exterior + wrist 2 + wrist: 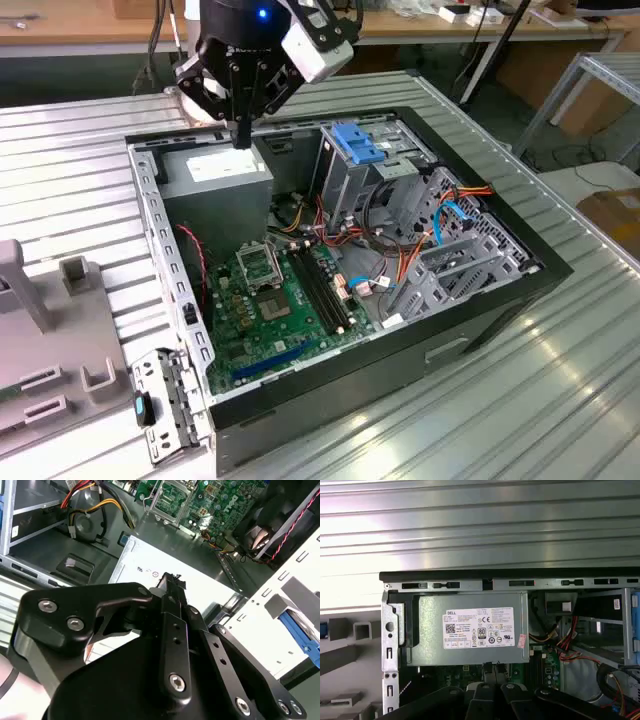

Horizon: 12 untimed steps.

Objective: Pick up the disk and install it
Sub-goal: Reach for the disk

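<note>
The disk's whereabouts cannot be told. Gripper [240, 136], fingers pressed together on nothing, hangs in the exterior view's upper left, just above the power supply [215, 182] in the open case [330, 400]. Blue latch [358, 142] sits to its right, apart.

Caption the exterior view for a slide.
The gripper hangs above the power-supply box in the open computer case.

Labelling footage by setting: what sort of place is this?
Probably a robotics lab workbench: an opened desktop computer case sits on a ribbed metal table, the gripper hangs above its power supply, and wooden benches stand behind.
</note>
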Each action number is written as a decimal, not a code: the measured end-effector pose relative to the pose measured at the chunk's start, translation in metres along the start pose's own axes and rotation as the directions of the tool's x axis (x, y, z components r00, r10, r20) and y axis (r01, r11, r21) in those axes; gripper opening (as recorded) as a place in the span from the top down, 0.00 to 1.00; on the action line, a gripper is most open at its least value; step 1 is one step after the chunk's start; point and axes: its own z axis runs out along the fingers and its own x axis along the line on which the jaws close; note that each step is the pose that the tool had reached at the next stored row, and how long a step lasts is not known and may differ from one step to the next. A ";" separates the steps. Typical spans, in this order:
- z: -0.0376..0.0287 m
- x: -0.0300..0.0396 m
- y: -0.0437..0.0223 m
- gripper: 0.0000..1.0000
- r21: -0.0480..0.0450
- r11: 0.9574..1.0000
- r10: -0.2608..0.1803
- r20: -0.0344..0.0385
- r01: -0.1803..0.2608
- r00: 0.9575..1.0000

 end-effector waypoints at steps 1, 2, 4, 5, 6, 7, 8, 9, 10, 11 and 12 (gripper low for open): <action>0.0000 0.0000 0.0000 0.89 0.000 1.000 0.000 0.000 0.000 1.000; 0.0000 0.0000 0.0000 0.89 0.000 1.000 0.000 0.000 0.000 1.000; 0.0000 0.0000 0.0000 0.89 0.000 1.000 0.000 0.000 0.000 1.000; 0.0000 0.0000 0.0000 0.89 0.000 1.000 0.000 0.000 0.000 1.000; 0.0000 0.0000 0.0000 0.89 0.000 1.000 0.000 0.000 0.000 1.000; 0.0000 0.0000 0.0000 0.89 0.000 1.000 0.000 0.000 0.000 1.000; 0.0000 0.0000 0.0000 0.89 0.000 1.000 0.000 0.000 0.000 1.000; 0.0000 0.0000 0.0000 0.89 0.000 1.000 0.000 0.000 0.000 1.000; 0.0000 0.0000 0.0000 0.89 0.000 1.000 0.000 0.000 0.000 1.000; 0.0000 0.0000 0.0000 0.89 0.000 1.000 0.000 0.000 0.000 1.000; 0.0000 0.0000 0.0000 0.89 0.000 1.000 0.000 0.000 0.000 1.000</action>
